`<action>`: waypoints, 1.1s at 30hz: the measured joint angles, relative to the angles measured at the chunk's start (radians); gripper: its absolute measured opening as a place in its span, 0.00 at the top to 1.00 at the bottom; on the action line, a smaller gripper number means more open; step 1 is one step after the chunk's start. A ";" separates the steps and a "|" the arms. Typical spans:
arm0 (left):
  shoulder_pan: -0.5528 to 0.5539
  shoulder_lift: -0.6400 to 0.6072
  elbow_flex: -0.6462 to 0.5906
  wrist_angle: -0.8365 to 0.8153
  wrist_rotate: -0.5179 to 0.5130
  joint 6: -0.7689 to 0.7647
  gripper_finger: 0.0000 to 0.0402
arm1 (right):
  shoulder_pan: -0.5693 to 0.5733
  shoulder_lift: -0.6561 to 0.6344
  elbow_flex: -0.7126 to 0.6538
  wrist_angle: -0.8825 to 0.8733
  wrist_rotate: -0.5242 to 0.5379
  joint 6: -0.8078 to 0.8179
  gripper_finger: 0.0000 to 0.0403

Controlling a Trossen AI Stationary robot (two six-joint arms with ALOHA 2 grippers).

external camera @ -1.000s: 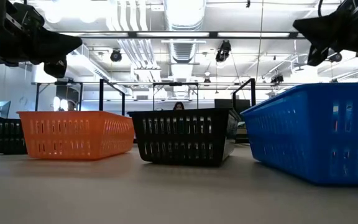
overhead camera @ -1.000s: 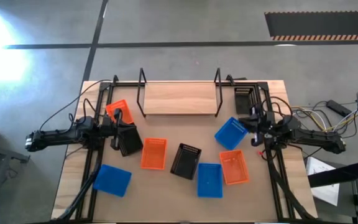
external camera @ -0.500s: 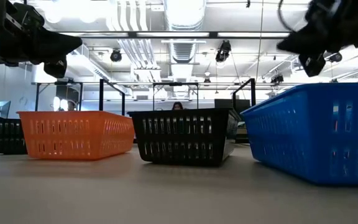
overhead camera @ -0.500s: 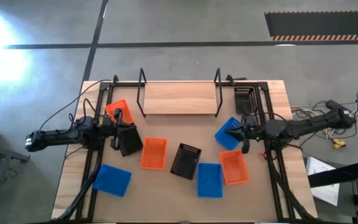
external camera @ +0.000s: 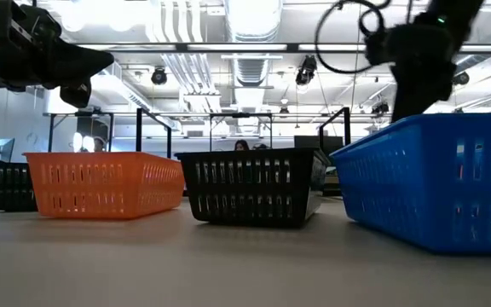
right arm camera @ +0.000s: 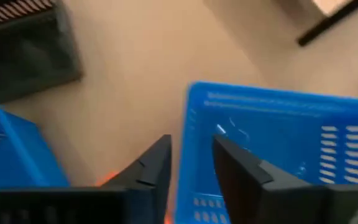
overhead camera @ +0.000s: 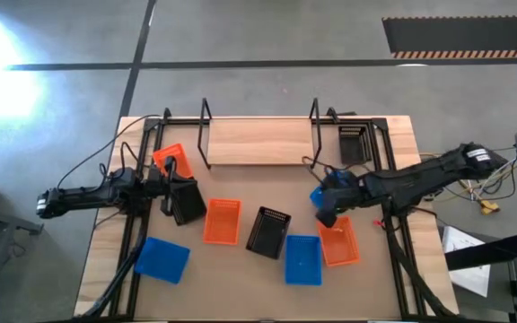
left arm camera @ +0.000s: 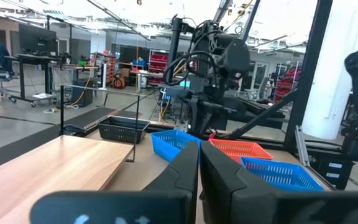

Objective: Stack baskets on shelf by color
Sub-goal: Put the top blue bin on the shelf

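Note:
The shelf (overhead camera: 258, 142), a light plank in a black wire frame, stands at the table's far edge. Orange baskets (overhead camera: 223, 221) (overhead camera: 337, 242) (overhead camera: 170, 160), blue baskets (overhead camera: 302, 258) (overhead camera: 162, 259) and black baskets (overhead camera: 268, 231) (overhead camera: 354, 144) rest on their bottoms on the table. My right gripper (right arm camera: 192, 142) is open and points steeply down over another blue basket (right arm camera: 278, 137), one finger on either side of its end wall (right arm camera: 189, 124); I cannot tell whether it touches. My left gripper (left arm camera: 199, 163) is shut, level, at the table's left beside a black basket (overhead camera: 187, 202).
Black frame rails run along the table's left side (overhead camera: 137, 229) and right side (overhead camera: 400, 242). In the low view an orange basket (external camera: 101, 183), a black basket (external camera: 250, 186) and a blue basket (external camera: 437, 183) stand in a row. Bare tabletop lies in front of the shelf.
My right gripper has come down and tipped from level to steeply downward, ending over the blue basket right of centre. The baskets have stayed where they were.

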 joint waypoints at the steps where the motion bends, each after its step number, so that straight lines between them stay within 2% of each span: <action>1: 0.000 0.000 0.000 0.000 0.000 0.000 1.00 | -0.004 0.028 0.025 -0.003 -0.014 0.000 0.68; 5: 0.000 0.008 0.000 -0.001 0.000 0.000 1.00 | -0.018 0.161 0.116 -0.057 -0.036 0.012 0.60; 11: 0.000 0.036 0.000 -0.001 0.000 -0.001 1.00 | -0.045 0.324 0.201 -0.230 -0.039 0.020 0.62; 16: 0.000 0.072 0.000 -0.003 0.000 -0.002 1.00 | -0.059 0.385 0.198 -0.221 -0.090 -0.014 0.67; 21: 0.000 0.103 0.000 0.000 0.000 -0.003 1.00 | -0.071 0.407 0.187 -0.224 -0.089 -0.033 0.74; 27: 0.000 0.125 0.000 0.003 0.001 -0.027 1.00 | -0.070 0.400 0.186 -0.221 -0.091 -0.103 0.94; 33: 0.000 0.137 0.000 0.002 0.001 -0.031 1.00 | -0.056 0.375 0.241 -0.227 -0.112 -0.202 0.97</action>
